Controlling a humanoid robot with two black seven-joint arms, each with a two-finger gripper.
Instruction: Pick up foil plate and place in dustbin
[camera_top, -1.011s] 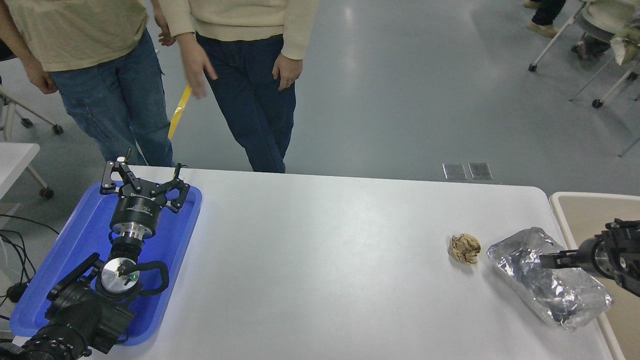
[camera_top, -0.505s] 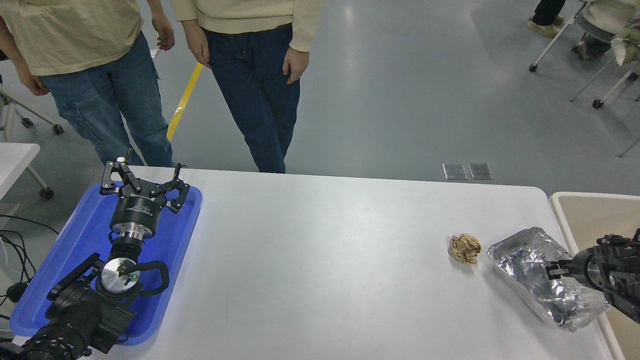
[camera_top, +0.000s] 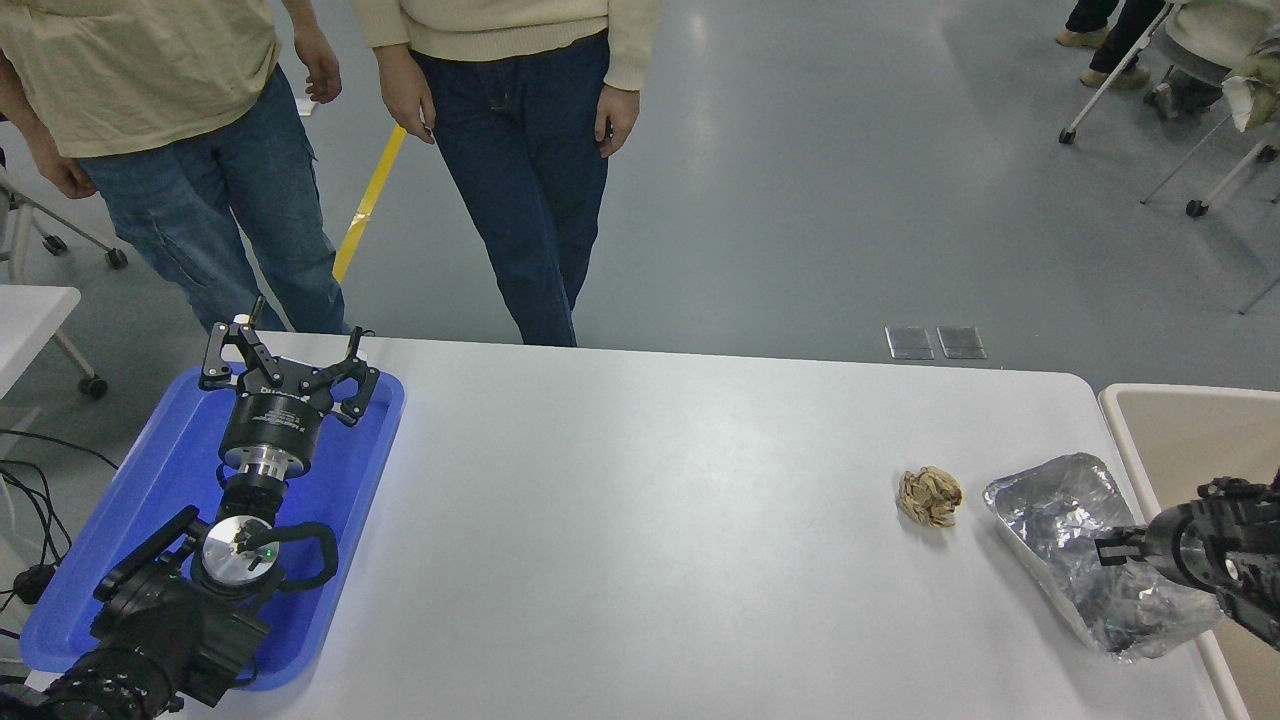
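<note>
The foil plate (camera_top: 1070, 520) is a shiny crinkled silver tray at the table's right end, tipped up on its near right side. My right gripper (camera_top: 1106, 548) comes in from the right edge, and its thin fingers are pinched together on the plate's right part. The dustbin (camera_top: 1190, 430), beige inside with a pale cream rim, stands just past the table's right edge, behind and under my right arm. My left gripper (camera_top: 285, 368) is parked open and empty over the blue tray at the lower left.
A small crumpled brown paper ball (camera_top: 930, 496) lies just left of the foil plate. The flat blue tray (camera_top: 150, 480) sits at the table's left end. Two people (camera_top: 500, 150) stand at the table's far side. Chairs stand at the top right.
My right gripper has drawn back to the right and down onto the foil plate. The plate has tipped up and shifted slightly right. The people at the far side have shifted a little.
</note>
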